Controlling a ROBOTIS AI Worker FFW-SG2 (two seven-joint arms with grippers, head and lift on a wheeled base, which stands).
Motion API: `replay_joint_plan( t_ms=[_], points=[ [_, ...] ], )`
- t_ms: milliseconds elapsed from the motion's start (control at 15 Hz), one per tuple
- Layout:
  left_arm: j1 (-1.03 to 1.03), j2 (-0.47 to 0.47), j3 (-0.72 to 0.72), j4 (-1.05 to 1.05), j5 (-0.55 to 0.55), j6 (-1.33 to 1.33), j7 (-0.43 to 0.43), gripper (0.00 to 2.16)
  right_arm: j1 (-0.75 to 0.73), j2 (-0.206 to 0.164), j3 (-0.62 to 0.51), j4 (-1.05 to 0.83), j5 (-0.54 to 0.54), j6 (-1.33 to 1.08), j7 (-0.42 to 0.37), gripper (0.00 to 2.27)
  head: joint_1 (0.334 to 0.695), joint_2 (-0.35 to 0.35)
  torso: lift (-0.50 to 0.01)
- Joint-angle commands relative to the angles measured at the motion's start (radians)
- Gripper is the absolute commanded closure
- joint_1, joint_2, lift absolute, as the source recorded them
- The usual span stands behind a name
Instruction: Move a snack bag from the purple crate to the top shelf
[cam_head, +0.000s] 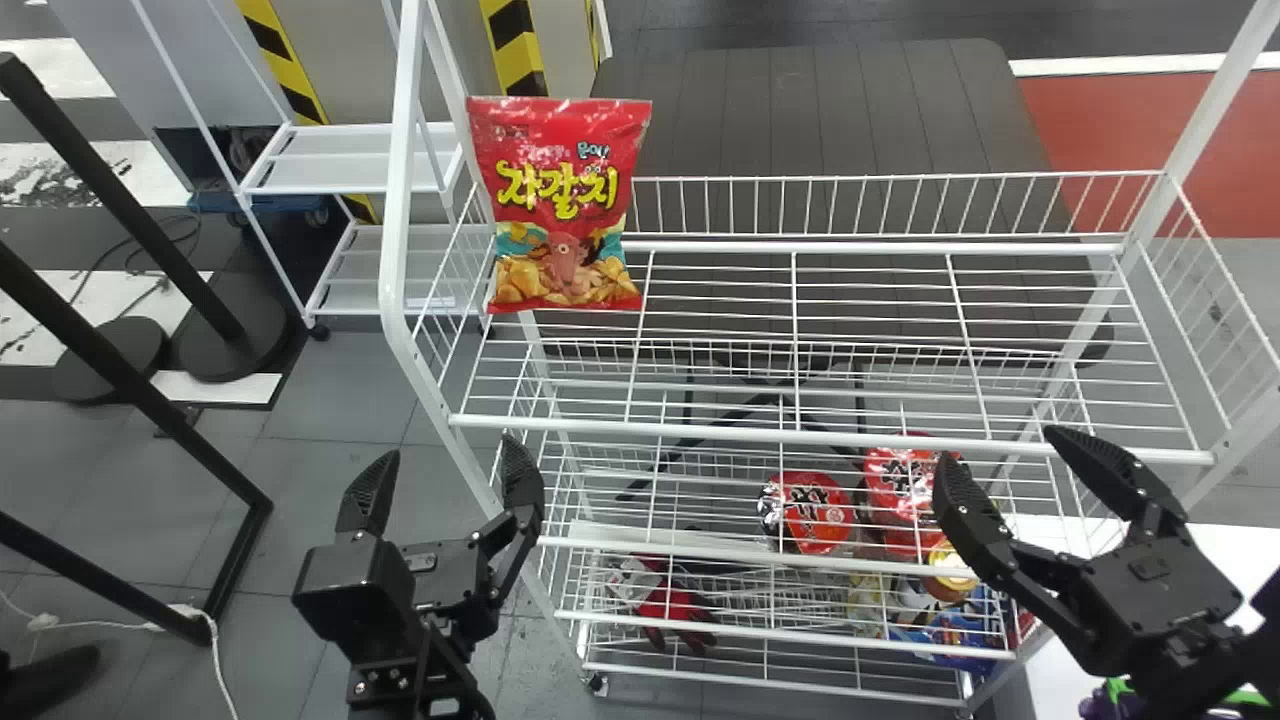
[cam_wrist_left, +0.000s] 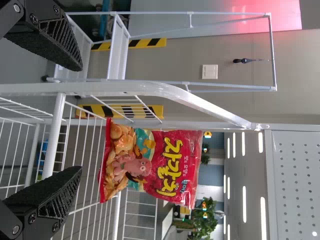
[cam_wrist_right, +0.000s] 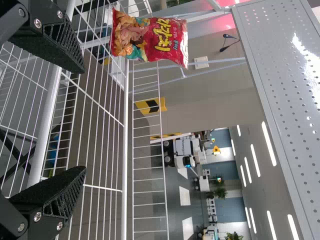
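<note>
In the head view the red snack bag (cam_head: 562, 205) stands upright at the left end of the white rack's top shelf (cam_head: 800, 436). My left gripper (cam_head: 440, 480) is open in front of the rack's left side, below and nearer than the bag. My right gripper (cam_head: 1010, 465) is open at the right front of the rack, well away from the bag. The left wrist view has the bag (cam_wrist_left: 150, 165) beyond my left gripper (cam_wrist_left: 80, 119), apart from it. In the right wrist view my right gripper (cam_wrist_right: 84, 120) holds nothing, with the bag (cam_wrist_right: 150, 40) farther off.
Red packages (cam_head: 818, 512) and a red-and-black glove (cam_head: 675, 610) lie on the lower shelves. Black stands (cam_head: 130, 370) and a second white rack (cam_head: 350, 158) are at the left. A white surface (cam_head: 1075, 650) is at the lower right, with purple and green things by the right arm.
</note>
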Motion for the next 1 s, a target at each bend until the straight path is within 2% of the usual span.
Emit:
replay_joint_plan(
  t_ms=[0,867,933],
  points=[
    [0.002,0.0,-0.005,0.0,0.0,-0.001,0.003,0.12,0.003,0.001,0.0,0.0,0.0,-0.01,0.0,0.14,0.695,0.134,0.001],
    [-0.002,0.0,-0.011,0.003,-0.006,-0.013,0.012,0.12,0.003,0.001,0.006,0.0,-0.002,-0.025,0.0,0.13,0.695,0.13,-0.005],
    [-0.002,0.0,-0.011,0.005,-0.006,-0.013,0.012,0.12,0.003,0.001,0.012,0.0,-0.002,-0.025,-0.023,0.13,0.695,0.13,-0.011]
  ],
)
